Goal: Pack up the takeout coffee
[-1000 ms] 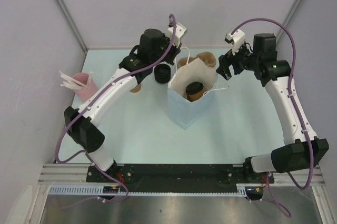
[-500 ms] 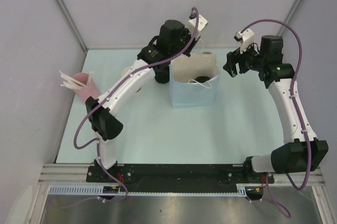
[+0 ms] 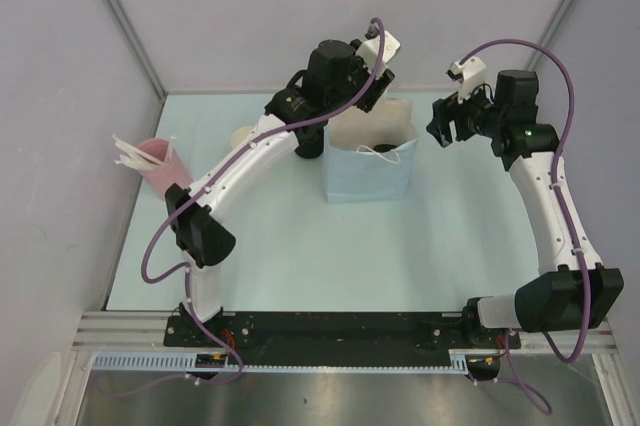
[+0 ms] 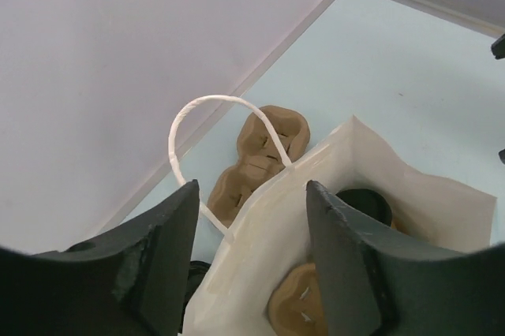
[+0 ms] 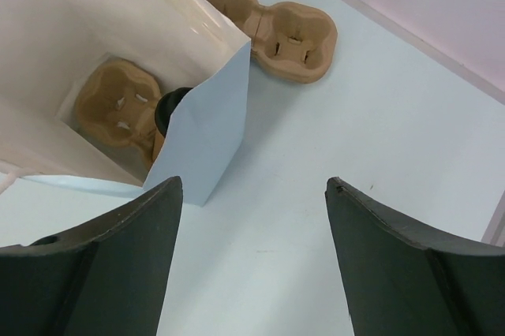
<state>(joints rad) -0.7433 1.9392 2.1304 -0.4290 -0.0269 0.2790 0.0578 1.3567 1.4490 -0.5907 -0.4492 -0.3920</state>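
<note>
Coffee (image 4: 359,203) bagged, nothing held
It sits lidded inside the upright bag (image 3: 365,174) at centre frame. Left gripper (image 4: 248,218) hovers over the bag's rear rim, jaws apart; right gripper (image 5: 252,194), right of the bag, gapes wide.

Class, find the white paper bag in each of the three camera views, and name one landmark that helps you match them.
Top external: the white paper bag stands just above the picture's centre.
Left wrist: the bag fills the lower right, mouth open.
Right wrist: the bag is at the upper left.
Landmark: the loose cardboard cup carrier beside the bag shows in both wrist views, but is unclear from above.
</note>
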